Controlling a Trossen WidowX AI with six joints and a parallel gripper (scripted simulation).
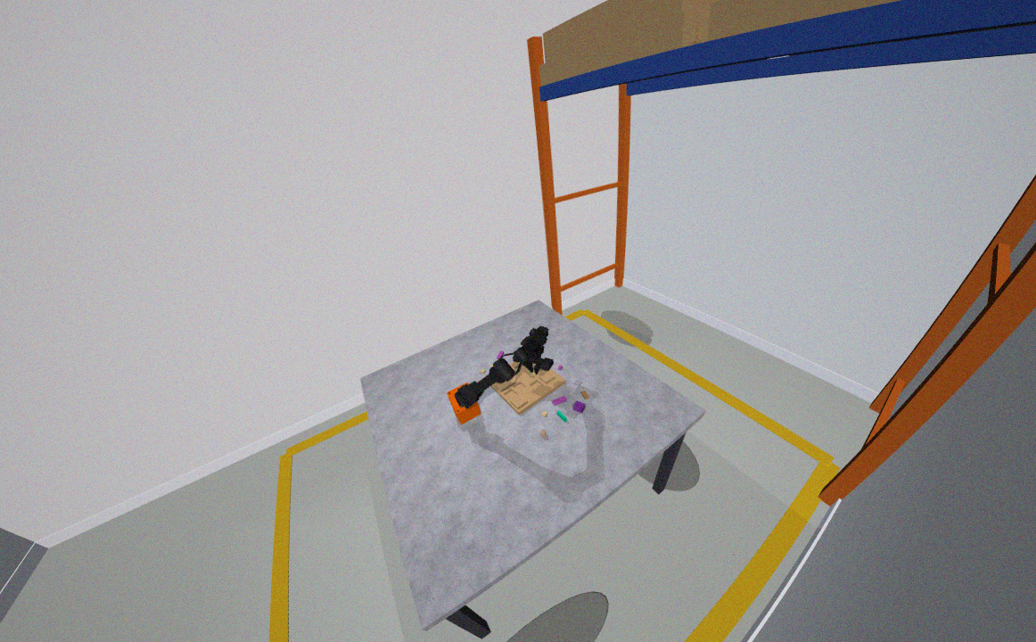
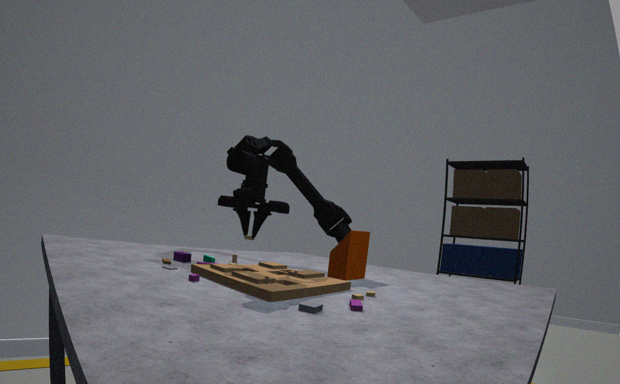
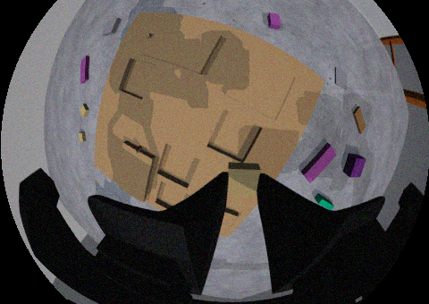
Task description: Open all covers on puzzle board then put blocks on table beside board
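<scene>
The tan puzzle board (image 2: 273, 294) (image 3: 277, 49) lies on the table. Raised wooden covers stand on it, among them one cover (image 2: 252, 277) near the front, beside an open well (image 2: 294, 282). My gripper (image 2: 249, 236) (image 3: 242, 179) is shut on a pale yellowish block (image 2: 249, 237) (image 3: 243, 183), held above the board, clear of it. On the table beside the board lie a dark purple block (image 2: 182, 256) (image 3: 355, 165), a long magenta block (image 3: 318, 163), a green block (image 2: 208, 258) (image 3: 324, 202) and a brown block (image 2: 166, 261) (image 3: 359, 120). The fingers hide part of the board in the wrist view.
A small purple block (image 2: 193, 277) (image 3: 274, 21) lies off another board edge. A grey block (image 2: 310, 306), a magenta block (image 2: 356, 305) (image 3: 85, 69) and two small yellowish blocks (image 2: 357, 297) (image 2: 370, 294) lie on another side. The orange arm base (image 2: 350, 255) stands near the board.
</scene>
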